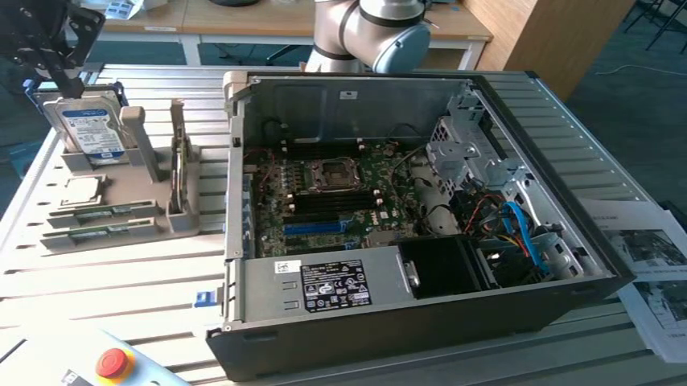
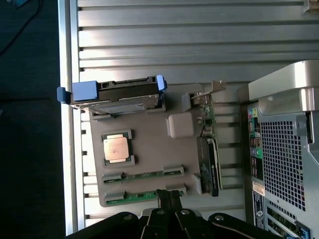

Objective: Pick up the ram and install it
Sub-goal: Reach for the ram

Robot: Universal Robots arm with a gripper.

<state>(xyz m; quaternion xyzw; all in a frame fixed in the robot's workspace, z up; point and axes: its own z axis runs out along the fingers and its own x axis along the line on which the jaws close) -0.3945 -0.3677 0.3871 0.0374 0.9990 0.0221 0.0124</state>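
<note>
Two ram sticks, thin green boards, lie in slots at the near end of a grey holder (image 1: 161, 225): one ram stick (image 1: 100, 212) (image 2: 143, 175) and a second (image 1: 92, 234) (image 2: 139, 195) beside it. My gripper (image 1: 71, 80) (image 2: 168, 198) hangs above the holder's near part, around the ram, with its dark fingers (image 2: 162, 201) pressed together and nothing between them. It is well above the ram and touches nothing. The open computer case (image 1: 231, 241) lies on the exterior view's right of the holder, with its motherboard (image 1: 333, 193) exposed.
The holder also carries a square silver CPU (image 1: 83, 190) (image 2: 115, 148) and an upright expansion card (image 1: 177, 161) (image 2: 207, 149). The slatted metal table (image 1: 129, 289) bears a red emergency button (image 1: 113, 363) at the near edge and papers (image 1: 649, 265) beyond the case.
</note>
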